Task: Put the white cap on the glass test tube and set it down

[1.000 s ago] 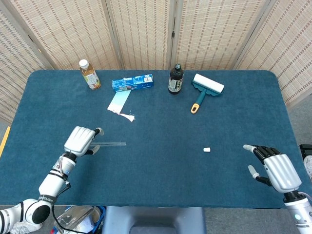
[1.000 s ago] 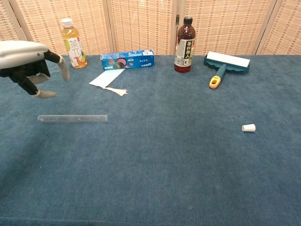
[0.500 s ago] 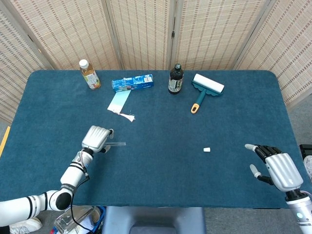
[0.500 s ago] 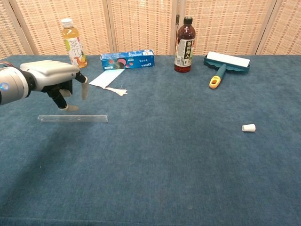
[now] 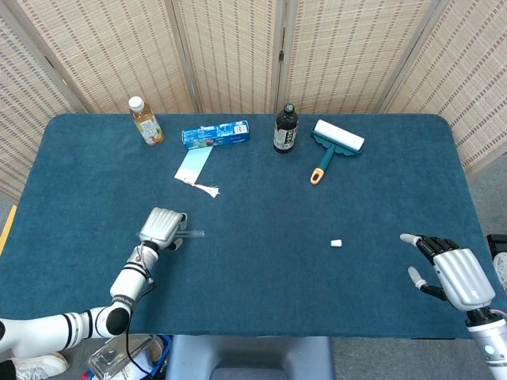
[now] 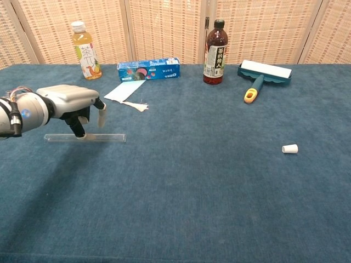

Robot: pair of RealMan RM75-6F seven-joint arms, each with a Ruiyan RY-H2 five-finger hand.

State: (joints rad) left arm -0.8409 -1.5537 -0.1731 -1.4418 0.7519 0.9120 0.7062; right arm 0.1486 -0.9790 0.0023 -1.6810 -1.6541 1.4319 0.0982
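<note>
A clear glass test tube point(image 6: 85, 138) lies flat on the blue table, its right end showing as test tube point(image 5: 192, 233) in the head view. My left hand point(image 6: 74, 102) hovers right over its middle, fingers pointing down and spread on either side of it, holding nothing; the head view shows the same left hand point(image 5: 162, 226) covering most of the tube. The small white cap point(image 5: 336, 243) lies on the cloth far to the right, cap point(image 6: 289, 148) in the chest view. My right hand point(image 5: 451, 273) rests open near the table's front right corner, well clear of the cap.
Along the back stand a yellow drink bottle point(image 5: 146, 121), a blue box point(image 5: 215, 134), a dark bottle point(image 5: 284, 129) and a teal lint roller point(image 5: 333, 145). A tasselled bookmark lies in front of the box. Woven screens close off the rear.
My left hand has moved right and lowered until it stands over the tube. The right hand drifted slightly to the right. Tube and cap stayed where they were.
</note>
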